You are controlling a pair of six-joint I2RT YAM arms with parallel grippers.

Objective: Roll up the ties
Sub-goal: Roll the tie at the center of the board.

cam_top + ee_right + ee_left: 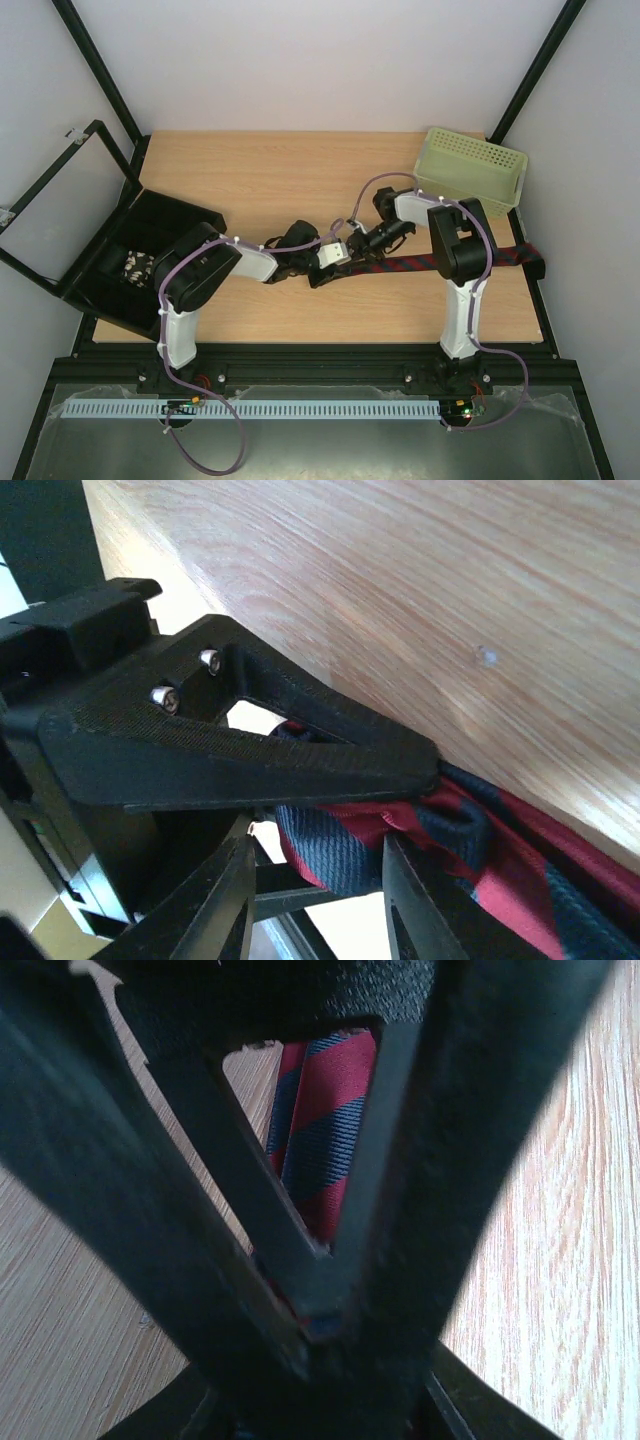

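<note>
**First turn forming, most of the length unrolled**

The left gripper (320, 1305) is clamped on the dark red fabric necktie with navy diagonal stripes (322, 1130), its fingers meeting in a V over the cloth. Just beside it, the right gripper (415, 805) has its jaws drawn narrow around a small bunched fold at the same end of the necktie. From there the fabric lies flat across the pale wooden table (260, 180), running right to near the table's right edge. As I judge it, only the first turn is taking shape. Nearly the whole length is left to roll.
</note>
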